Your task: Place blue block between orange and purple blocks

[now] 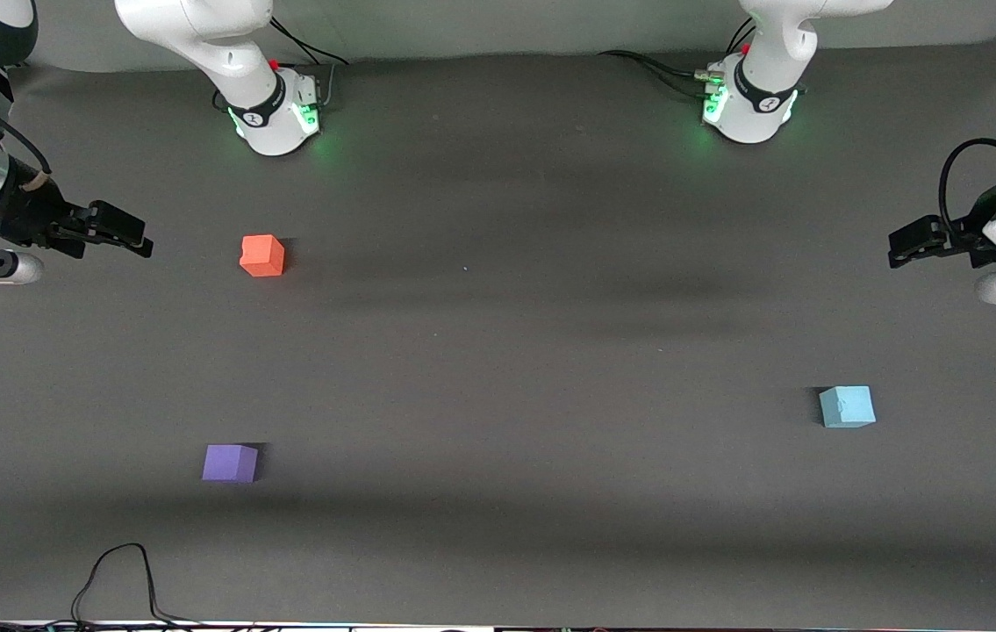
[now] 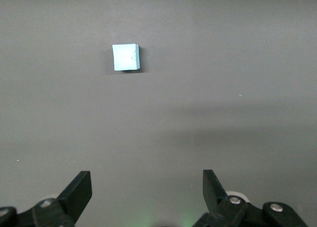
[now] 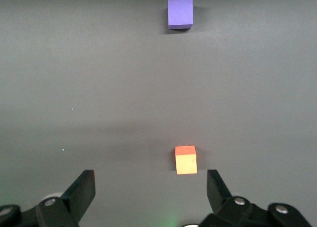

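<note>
One blue block [image 1: 847,406] sits on the dark grey tabletop [image 1: 506,369] toward the left arm's end, well apart from one orange block [image 1: 262,255] and one purple block [image 1: 230,463] toward the right arm's end, purple nearer the front camera; only the front view shows all three; left gripper [image 2: 147,190] and right gripper [image 3: 151,190] hover released, empty; cables [image 1: 120,588] lie along the tabletop's near edge.

cut off: both arms' upper links (front view edges) | cables [image 1: 120,579] run off bottom edge
</note>
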{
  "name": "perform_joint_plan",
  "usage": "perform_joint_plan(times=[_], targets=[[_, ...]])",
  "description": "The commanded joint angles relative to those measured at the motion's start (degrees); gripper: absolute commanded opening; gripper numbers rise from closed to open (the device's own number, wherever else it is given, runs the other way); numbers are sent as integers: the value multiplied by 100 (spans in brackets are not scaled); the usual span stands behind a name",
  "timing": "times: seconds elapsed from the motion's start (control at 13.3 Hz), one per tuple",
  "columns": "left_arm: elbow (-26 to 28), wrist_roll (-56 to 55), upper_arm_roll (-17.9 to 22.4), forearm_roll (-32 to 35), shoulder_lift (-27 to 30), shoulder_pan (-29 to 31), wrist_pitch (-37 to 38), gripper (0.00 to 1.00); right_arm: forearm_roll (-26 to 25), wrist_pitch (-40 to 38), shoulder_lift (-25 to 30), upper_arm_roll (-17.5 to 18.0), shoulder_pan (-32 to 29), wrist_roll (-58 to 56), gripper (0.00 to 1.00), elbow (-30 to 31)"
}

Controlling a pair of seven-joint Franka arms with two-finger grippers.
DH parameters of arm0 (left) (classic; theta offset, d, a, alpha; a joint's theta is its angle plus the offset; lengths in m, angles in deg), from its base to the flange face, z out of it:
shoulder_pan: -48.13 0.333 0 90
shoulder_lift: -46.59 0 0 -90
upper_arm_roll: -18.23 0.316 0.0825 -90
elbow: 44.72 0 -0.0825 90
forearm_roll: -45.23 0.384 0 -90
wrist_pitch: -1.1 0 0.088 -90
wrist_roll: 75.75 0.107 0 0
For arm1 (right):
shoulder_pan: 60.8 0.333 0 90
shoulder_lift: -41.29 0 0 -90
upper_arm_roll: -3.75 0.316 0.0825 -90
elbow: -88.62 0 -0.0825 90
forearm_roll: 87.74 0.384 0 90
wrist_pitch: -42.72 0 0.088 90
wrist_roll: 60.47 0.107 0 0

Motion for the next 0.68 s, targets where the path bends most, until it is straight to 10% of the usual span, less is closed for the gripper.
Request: perform_joint_plan(times=[0.0, 0.6], targets=[[13, -83, 42, -24, 124, -66, 57, 100, 41, 106, 82, -28, 14, -103, 100, 126], [162, 601, 112, 55, -8, 284, -66, 100, 50, 115, 47, -72, -13, -86, 100, 144]])
